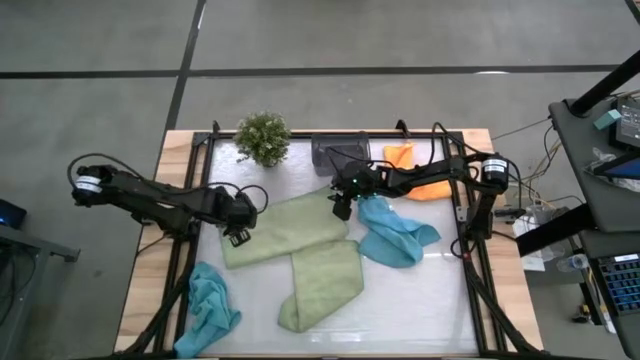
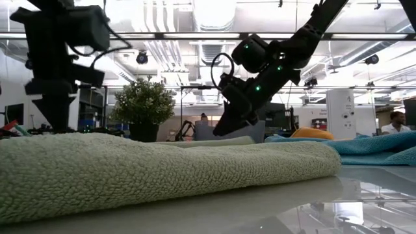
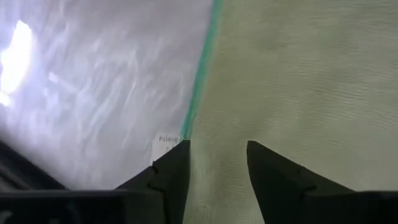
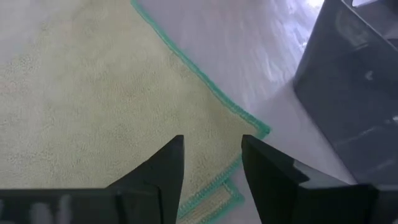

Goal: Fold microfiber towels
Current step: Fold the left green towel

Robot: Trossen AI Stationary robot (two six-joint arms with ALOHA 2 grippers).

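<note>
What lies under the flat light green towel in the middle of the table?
The flat light green towel overlaps the second light green towel at its lower right edge; elsewhere it rests on the white table. Anything else beneath it is covered.

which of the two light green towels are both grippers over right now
The upper light green towel, lying flat across the table's middle: the left gripper is at its left edge, the right gripper at its right corner. The other green towel, nearer the front, has no gripper by it.

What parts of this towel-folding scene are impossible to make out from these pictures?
- Orange towel: partly covered by the right arm in the high view.
- Grey bin: cut off by the picture's edge in the right wrist view; its inside is unseen.
- Label at the green towel's edge: print too small in the left wrist view.
</note>
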